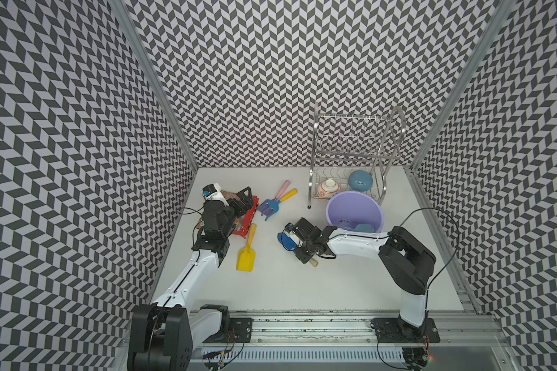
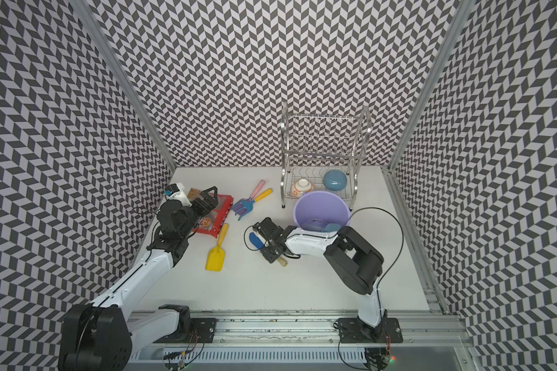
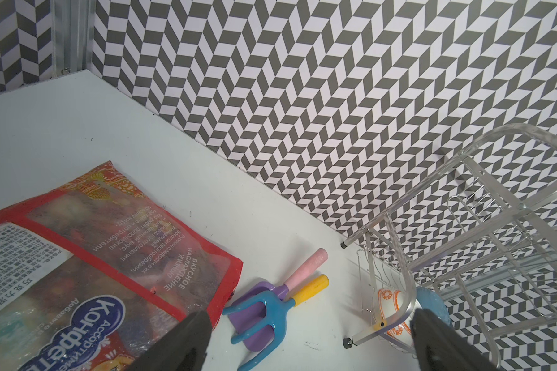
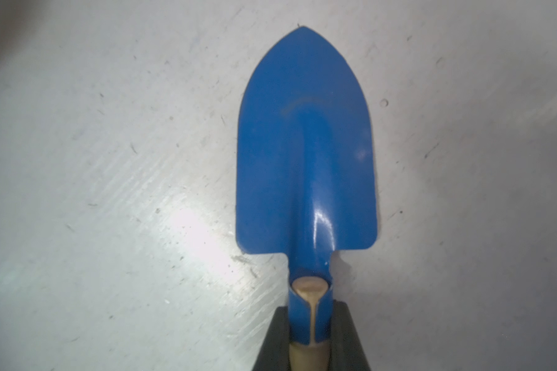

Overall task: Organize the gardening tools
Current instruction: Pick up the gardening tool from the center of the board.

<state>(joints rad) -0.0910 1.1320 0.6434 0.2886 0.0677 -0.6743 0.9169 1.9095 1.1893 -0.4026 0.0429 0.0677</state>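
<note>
The right gripper (image 4: pixel 309 321) is closed on the dark blue trowel (image 4: pixel 306 144). Its two dark fingers (image 4: pixel 275 343) press against either side of the blue socket where the pale wooden handle enters. Only the finger ends show in the wrist view; the rest is cut off at the frame edge, as is most of the handle. The blade reaches straight out ahead of the fingertips, close over the white table (image 4: pixel 110 160), with a thin shadow along one edge. Whether it touches the surface cannot be told. In both top views the wrist hides the grip itself; only the blade tip shows ahead of it and the handle's butt behind.

The left gripper (image 3: pixel 312 342) stands wide and holds nothing. Only the tips of its fingers (image 3: pixel 187 340) are in frame. One fingertip overlaps a corner of the red snack packet (image 3: pixel 110 257); contact cannot be judged. Ahead, between the fingers, the blue yellow-handled rake (image 3: pixel 264 310) lies across the purple pink-handled trowel (image 3: pixel 301 273), covering most of its head. The other fingertip hides part of a blue bowl (image 3: pixel 431 302) in the wire dish rack (image 3: pixel 405 282).

The yellow spade (image 1: pixel 247 250) lies behind the left fingers, beside that arm. The pale blue shovel (image 1: pixel 364 228) sits in the lavender bucket (image 1: pixel 351 205), behind the right fingers next to the forearm, and is only partly seen.
</note>
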